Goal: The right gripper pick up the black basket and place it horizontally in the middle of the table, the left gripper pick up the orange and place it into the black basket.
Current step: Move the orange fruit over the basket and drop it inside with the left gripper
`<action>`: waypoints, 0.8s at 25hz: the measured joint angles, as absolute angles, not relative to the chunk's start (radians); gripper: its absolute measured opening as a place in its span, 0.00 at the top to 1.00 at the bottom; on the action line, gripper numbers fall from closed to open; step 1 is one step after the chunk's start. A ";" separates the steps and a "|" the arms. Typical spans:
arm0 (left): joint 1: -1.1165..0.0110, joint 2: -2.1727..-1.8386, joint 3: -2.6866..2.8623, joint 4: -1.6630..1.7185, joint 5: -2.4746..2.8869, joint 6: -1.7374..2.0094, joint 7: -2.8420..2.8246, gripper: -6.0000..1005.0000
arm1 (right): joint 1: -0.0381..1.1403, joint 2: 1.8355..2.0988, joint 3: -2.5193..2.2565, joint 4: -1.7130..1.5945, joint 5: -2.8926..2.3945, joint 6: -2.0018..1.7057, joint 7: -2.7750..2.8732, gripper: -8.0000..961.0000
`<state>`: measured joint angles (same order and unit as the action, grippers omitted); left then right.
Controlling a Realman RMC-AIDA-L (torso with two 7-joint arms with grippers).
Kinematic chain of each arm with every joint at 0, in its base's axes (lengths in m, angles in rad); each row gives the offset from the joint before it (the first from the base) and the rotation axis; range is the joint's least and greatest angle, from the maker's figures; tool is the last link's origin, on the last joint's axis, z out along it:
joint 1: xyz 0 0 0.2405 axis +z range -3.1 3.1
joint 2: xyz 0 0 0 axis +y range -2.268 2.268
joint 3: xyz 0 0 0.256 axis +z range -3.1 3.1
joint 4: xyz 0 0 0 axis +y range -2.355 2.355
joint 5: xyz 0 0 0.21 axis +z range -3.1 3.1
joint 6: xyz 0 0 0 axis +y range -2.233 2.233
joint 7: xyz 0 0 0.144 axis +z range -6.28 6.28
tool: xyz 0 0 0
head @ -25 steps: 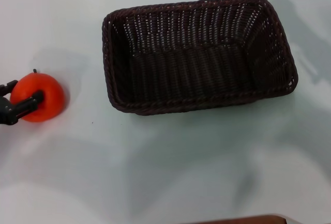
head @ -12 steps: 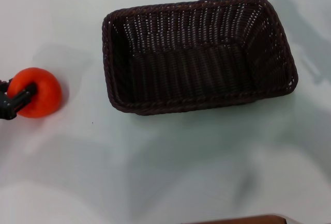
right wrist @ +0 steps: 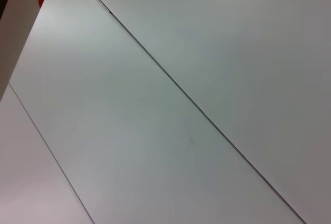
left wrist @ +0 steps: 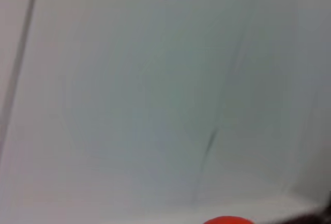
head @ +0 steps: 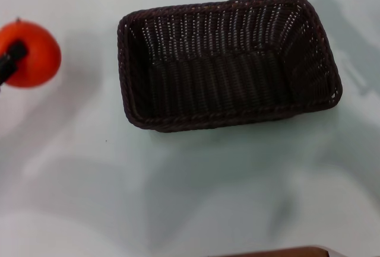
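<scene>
No text, label, brand, number or sign can be read anywhere. The black basket (head: pixel 228 64) shows only plain weave, the orange (head: pixel 31 54) bare skin, and the table (head: pixel 196 197) is unmarked, though its far edge may be too blurred to judge.

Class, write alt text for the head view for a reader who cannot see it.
The left gripper holds the orange at the picture's left edge, well left of the black basket. The basket lies open side up on the white table, nothing inside it.
</scene>
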<state>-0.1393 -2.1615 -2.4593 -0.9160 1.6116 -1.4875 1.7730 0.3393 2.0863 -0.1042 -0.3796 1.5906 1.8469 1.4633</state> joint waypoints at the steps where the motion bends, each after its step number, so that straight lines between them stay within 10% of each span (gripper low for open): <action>1: -0.155 -2.166 -2.443 -0.917 1.560 -1.550 1.777 0.68 | 0.343 2.086 -0.104 -0.375 1.591 1.847 1.463 0.29; 20: -0.388 -2.174 -2.071 -0.617 1.317 -1.485 1.901 0.75 | 0.350 2.089 -0.106 -0.360 1.591 1.849 1.451 0.29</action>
<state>-0.3882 -2.1739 -2.0712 -0.6167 1.3170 -1.4851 1.9005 0.3498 2.0886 -0.1057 -0.3604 1.5907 1.8486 1.4506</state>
